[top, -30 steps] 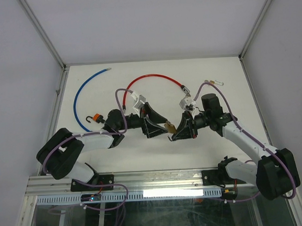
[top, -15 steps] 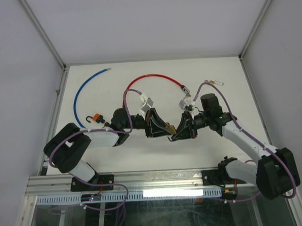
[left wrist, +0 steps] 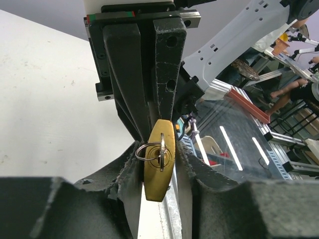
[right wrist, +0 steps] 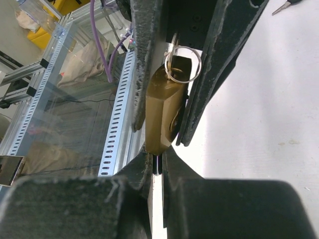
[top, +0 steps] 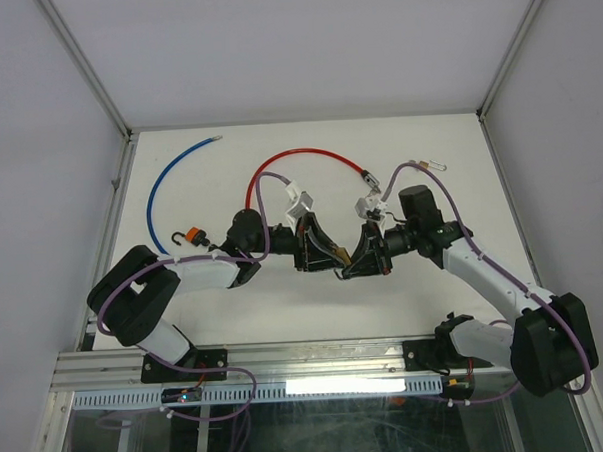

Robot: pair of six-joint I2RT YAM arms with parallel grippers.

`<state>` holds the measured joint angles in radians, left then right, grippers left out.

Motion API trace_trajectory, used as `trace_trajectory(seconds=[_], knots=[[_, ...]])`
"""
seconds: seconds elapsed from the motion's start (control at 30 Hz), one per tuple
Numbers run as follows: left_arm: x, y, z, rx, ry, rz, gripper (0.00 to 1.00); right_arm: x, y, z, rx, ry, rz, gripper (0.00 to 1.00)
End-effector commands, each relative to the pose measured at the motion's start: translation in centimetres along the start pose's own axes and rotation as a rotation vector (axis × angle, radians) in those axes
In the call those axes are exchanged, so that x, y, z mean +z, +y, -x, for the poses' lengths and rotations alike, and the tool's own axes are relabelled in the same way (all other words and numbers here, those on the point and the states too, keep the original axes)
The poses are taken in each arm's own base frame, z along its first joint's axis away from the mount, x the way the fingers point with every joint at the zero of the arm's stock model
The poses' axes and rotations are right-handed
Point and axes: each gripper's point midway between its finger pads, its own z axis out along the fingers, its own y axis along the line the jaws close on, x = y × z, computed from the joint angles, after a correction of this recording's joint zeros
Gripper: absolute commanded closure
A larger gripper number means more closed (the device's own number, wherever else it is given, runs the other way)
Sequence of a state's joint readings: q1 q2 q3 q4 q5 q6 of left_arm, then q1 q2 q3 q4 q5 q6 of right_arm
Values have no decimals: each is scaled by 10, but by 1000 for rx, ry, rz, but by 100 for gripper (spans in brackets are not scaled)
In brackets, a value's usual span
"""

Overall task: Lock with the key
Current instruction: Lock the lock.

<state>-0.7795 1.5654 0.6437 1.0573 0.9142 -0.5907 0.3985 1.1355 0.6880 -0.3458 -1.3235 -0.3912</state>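
Clamps the brass padlock in the right end effector, jaws pressed almost together on the end away from the key. Brackets the padlock body with the left end effector, jaws narrow, one pad on each side; cannot tell whether those pads actually press on the brass. Holds the padlock clear above the worktop, between the two end effectors, closer to the near edge than the far one and roughly midway between the left and right edges. Shows a key seated in the padlock face that is turned toward the left wrist camera, with a wire key ring hanging off it toward one pad. Sets the two arms tip to tip, aimed at each other. Has, farther out on the worktop, a red cable arched toward the far edge, a blue cable curved near the far left corner, a small orange-and-black lock toward the left edge beside the left arm, and a second key toward the far right corner.
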Motion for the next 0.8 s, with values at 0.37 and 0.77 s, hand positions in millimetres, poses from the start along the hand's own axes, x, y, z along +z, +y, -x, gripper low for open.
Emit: trace_trajectory(seconds=[0.37,0.77], knots=[[8,-18,25,85,-32,-37,62,-6,-16,18,-128,40,-94,100],[9,-11,33,58,-67,10,67,-7,-16,16,-128,53,-97,100]])
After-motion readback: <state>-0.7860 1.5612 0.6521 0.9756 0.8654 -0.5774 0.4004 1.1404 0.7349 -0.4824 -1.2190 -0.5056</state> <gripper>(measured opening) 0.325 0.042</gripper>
